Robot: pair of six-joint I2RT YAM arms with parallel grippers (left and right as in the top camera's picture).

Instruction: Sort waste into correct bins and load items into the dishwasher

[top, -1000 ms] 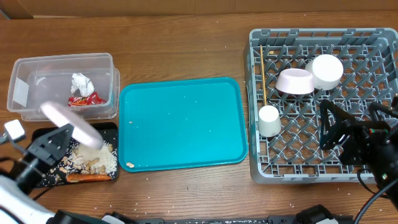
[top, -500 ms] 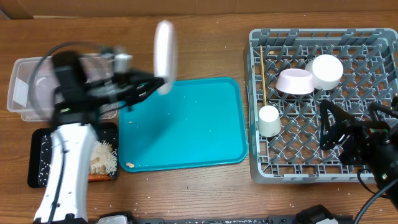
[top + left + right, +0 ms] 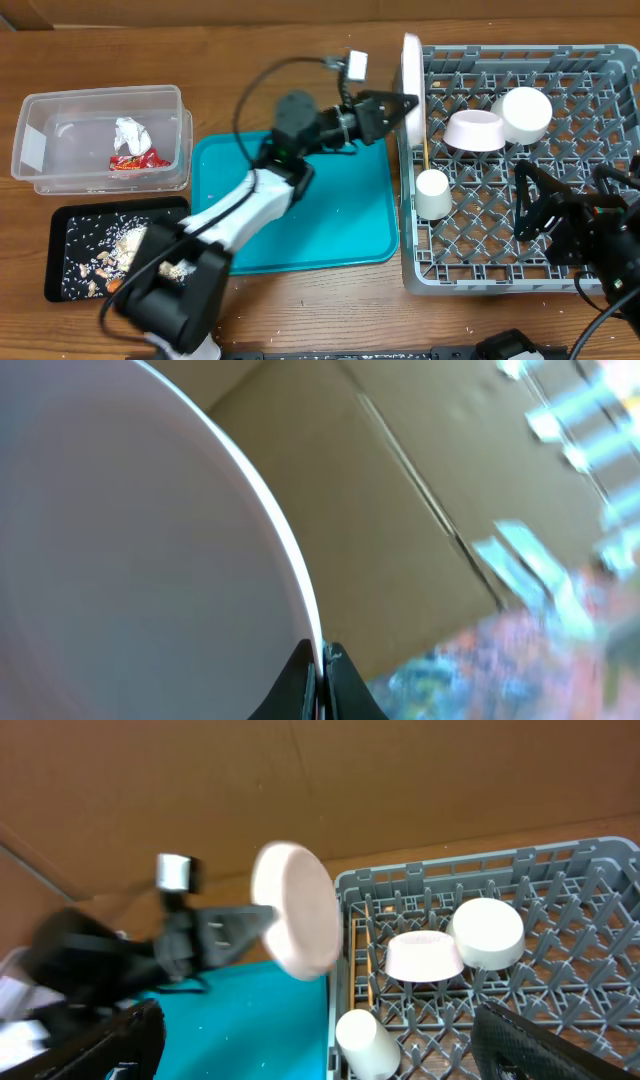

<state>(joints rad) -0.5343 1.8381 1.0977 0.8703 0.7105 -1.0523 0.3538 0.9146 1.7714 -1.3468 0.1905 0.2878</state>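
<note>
Looks like a robotics lab bench staged with a kitchen chore, not a home kitchen. Given away first by two jointed robot arms, one white and black point(image 3: 250, 200) with a small white box point(image 3: 356, 64) fixed near its wrist, one all black point(image 3: 580, 225). Backed by plain brown cardboard sheets point(image 3: 150, 780). Laid out on a brown wood-grain tabletop point(image 3: 120, 50): a large square grey plastic dish rack point(image 3: 470, 250) standing directly on the wood, a flat teal plastic tray point(image 3: 340, 210), a clear rectangular plastic tub point(image 3: 40, 110) and a shallow black rectangular tray point(image 3: 60, 260).
</note>
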